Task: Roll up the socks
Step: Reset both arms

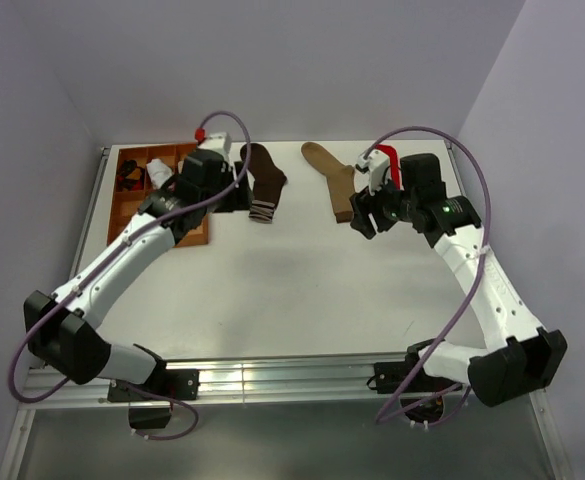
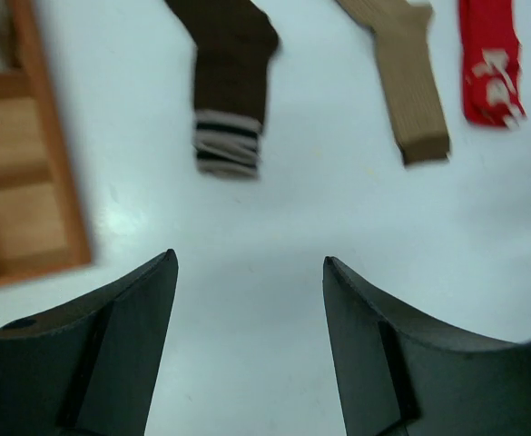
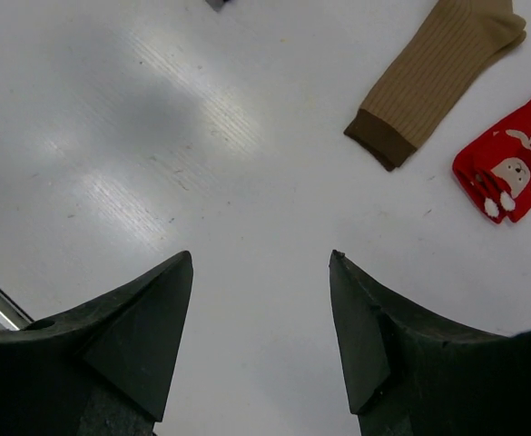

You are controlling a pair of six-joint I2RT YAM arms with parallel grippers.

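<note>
Approach step, nothing grasped: left gripper [image 2: 249, 259] fingers apart over the table [image 2: 274, 218]; right gripper [image 3: 261, 256] spread too, empty. Almost dead ahead of left lies the dark brown sock [image 2: 233, 64], flat, striped cuff nearest the fingers, well apart. Ahead-right of right gripper: tan sock [image 3: 437, 77] cuff-first, red sock [image 3: 510, 163] just beside it. All three look unrolled. Next probably needs: drop onto a cuff, pinch, roll toward toe. Further left: tray [image 2: 61, 182]

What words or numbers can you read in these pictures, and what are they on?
None: no words, numbers or labels can be read in any view.
The red sock carries a white cartoon figure, not letters.
The dark brown sock has only stripes on its cuff.
</note>
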